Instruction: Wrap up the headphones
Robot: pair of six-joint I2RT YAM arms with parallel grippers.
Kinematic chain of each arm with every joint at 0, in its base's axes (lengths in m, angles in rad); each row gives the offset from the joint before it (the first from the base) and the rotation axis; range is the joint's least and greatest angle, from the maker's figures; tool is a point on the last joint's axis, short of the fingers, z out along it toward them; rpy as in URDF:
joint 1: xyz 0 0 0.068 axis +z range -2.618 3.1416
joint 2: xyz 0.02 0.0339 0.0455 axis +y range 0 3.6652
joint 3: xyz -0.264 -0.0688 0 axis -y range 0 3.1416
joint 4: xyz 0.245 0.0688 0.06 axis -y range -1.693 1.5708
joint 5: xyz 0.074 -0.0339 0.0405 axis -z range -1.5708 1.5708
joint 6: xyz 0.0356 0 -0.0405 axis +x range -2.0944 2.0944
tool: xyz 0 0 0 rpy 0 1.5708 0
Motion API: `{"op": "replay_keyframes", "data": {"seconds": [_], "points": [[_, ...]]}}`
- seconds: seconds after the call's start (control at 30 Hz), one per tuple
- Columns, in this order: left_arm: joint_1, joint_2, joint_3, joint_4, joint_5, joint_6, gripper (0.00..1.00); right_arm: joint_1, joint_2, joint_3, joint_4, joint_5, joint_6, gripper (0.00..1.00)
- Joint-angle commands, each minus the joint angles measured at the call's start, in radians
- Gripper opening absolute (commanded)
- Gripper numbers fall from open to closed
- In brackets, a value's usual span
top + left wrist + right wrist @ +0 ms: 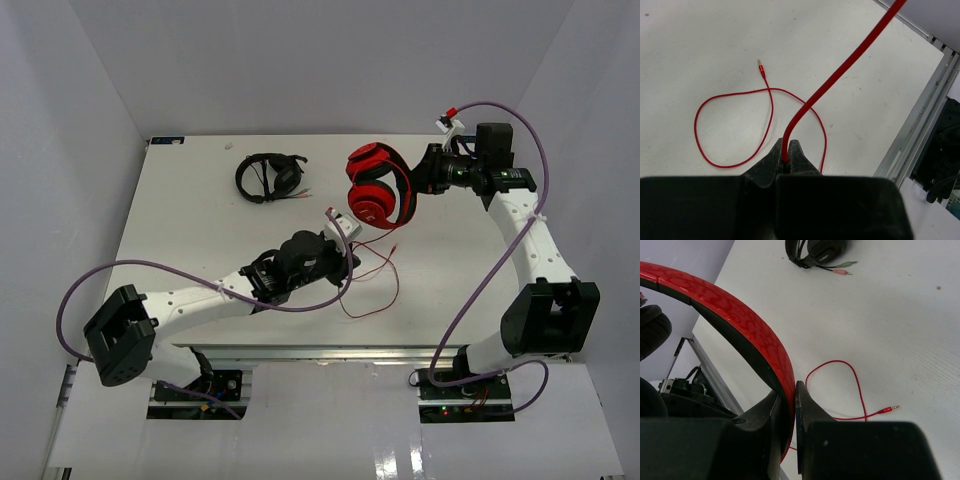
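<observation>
The right hand (792, 390) clamped the headphones (378, 187) at its nine o'clock — the left hand (786, 152), at their seven, pinched the cable (840, 75).

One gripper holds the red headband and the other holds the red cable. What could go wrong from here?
The left gripper pinches the thin red cable; a hard pull could strain it or let it slip out.
The loose loop ending in the plug lies on the table and may tangle during winding.
The right gripper clamps only the glossy headband, so the headphones might swivel.
</observation>
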Motion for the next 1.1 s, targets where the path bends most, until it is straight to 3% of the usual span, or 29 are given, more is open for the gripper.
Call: {"op": "replay_keyframes", "data": {"seconds": [0.0, 0.4, 0.73, 1.07], "points": [[0.043, -0.081, -0.011, -0.071, -0.003, 0.106, 0.00, -0.007, -0.065, -0.017, 0.072, -0.207, -0.041, 0.08], [0.223, -0.152, -0.023, -0.210, 0.117, 0.213, 0.00, -0.004, -0.130, -0.045, 0.027, -0.207, -0.153, 0.08], [0.251, -0.113, 0.001, -0.239, 0.154, 0.257, 0.00, 0.062, -0.173, -0.036, -0.051, -0.104, -0.271, 0.08], [0.267, -0.061, 0.091, -0.313, 0.227, 0.276, 0.00, 0.196, -0.247, -0.077, -0.150, 0.056, -0.532, 0.08]]}}
